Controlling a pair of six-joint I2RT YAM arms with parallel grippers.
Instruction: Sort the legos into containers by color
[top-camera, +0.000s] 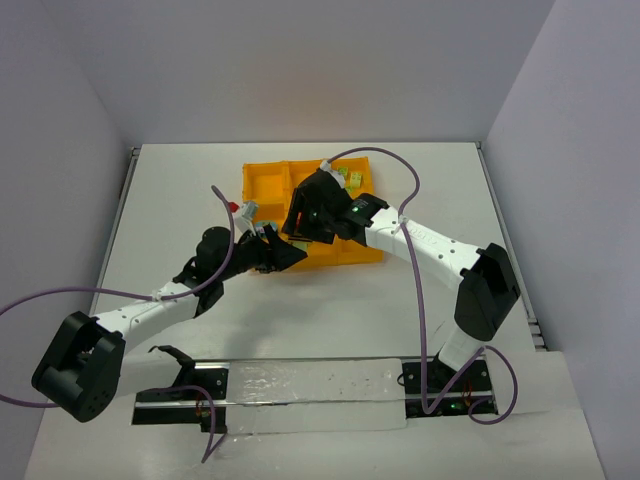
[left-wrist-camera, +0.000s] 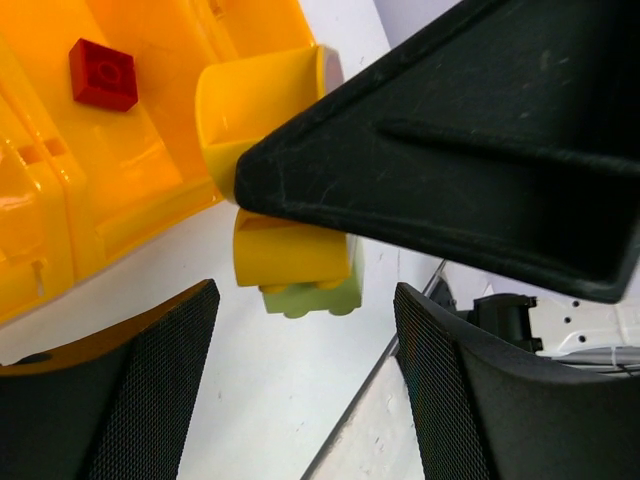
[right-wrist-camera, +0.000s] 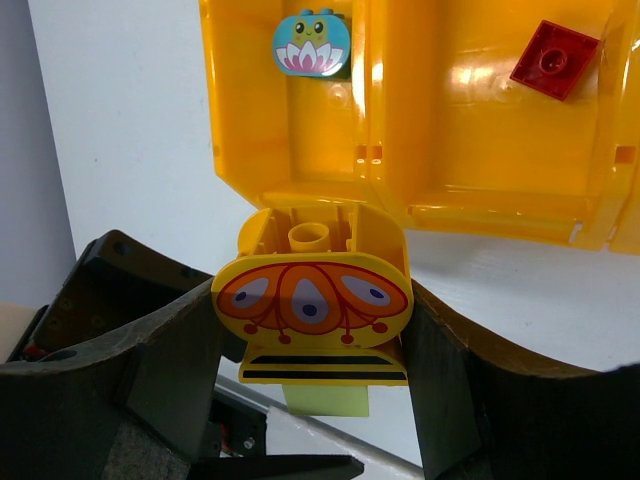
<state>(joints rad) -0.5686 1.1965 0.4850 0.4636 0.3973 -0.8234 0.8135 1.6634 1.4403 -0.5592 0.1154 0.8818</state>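
My right gripper (right-wrist-camera: 314, 335) is shut on a yellow-orange lego cluster (right-wrist-camera: 312, 300) with a butterfly print and a lime green lego (right-wrist-camera: 326, 400) stuck beneath it, held just off the near edge of the orange-yellow tray (right-wrist-camera: 480, 150). The left wrist view shows the same cluster (left-wrist-camera: 285, 250) and green lego (left-wrist-camera: 315, 295) above white table, with my left gripper (left-wrist-camera: 305, 350) open just short of them and touching nothing. A red lego (right-wrist-camera: 555, 58) lies in one well, a teal-blue lotus lego (right-wrist-camera: 311, 42) in the neighbouring well. From above, both grippers (top-camera: 283, 252) (top-camera: 303, 226) meet at the tray's (top-camera: 266, 185) near-left corner.
Lime green legos (top-camera: 352, 178) sit in the tray's far right well. The right gripper's black finger (left-wrist-camera: 470, 140) fills the upper right of the left wrist view. A small red and white piece (top-camera: 240, 208) is part of the left gripper's wrist. Grey walls enclose the white table.
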